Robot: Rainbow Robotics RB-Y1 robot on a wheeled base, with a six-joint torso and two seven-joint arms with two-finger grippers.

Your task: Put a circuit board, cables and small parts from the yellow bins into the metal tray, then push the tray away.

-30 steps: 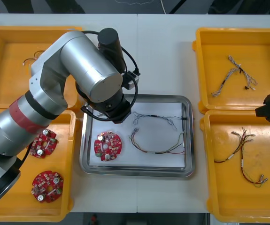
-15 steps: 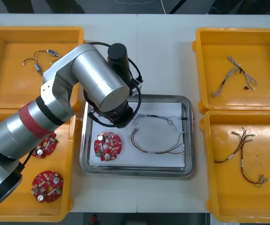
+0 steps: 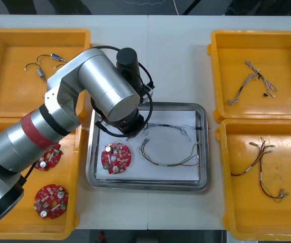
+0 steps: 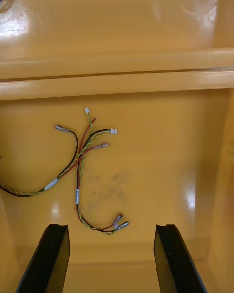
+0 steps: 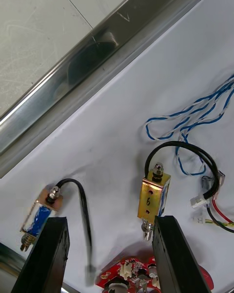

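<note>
Left wrist view: left gripper (image 5: 111, 219) hangs open and empty over the metal tray (image 5: 97, 53), a small metal part (image 5: 153, 200) lying there beside one finger, likely rigid with a limp lead, best pinched across its flat body; right gripper (image 4: 111, 227) idles open above the lower-right yellow bin (image 3: 246, 212).

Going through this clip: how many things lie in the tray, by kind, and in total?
Circuit board: 1
Blue-white cable: 1
Red-yellow cable: 1
Small metal parts: 2
Total: 5, all in the tray.
Left gripper open above the parts; right gripper open over a bin.
</note>
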